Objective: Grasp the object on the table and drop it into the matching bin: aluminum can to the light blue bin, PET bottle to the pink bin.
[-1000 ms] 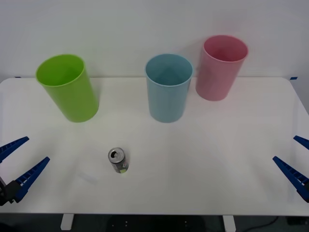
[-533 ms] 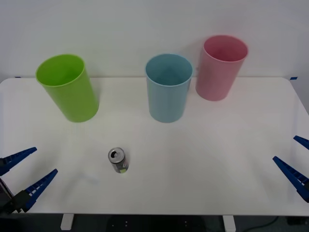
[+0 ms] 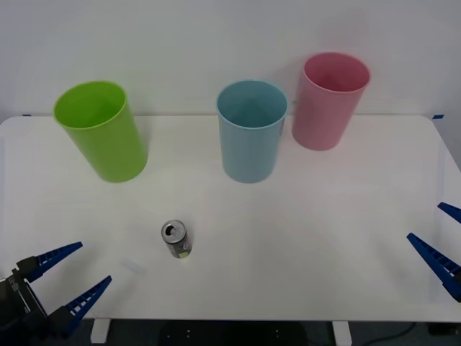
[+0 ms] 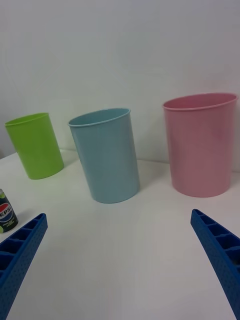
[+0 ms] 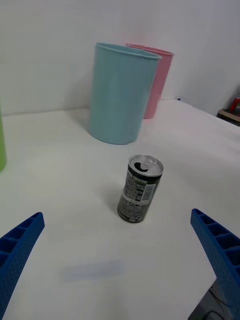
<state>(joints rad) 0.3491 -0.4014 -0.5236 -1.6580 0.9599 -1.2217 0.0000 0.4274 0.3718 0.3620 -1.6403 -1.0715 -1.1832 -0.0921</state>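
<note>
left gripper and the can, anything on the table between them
Only bare white table. In the left wrist view the aluminum can stands upright ahead of the open left gripper, with a faint pale smudge on the tabletop in that stretch.

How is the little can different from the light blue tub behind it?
The can is far smaller than the light blue tub. The can has a dark printed body and a silver pull-tab top; the tub is plain and smooth. The can's top is closed apart from its small opening, while the tub is wide open. Both are round and stand upright on the white table.
</note>
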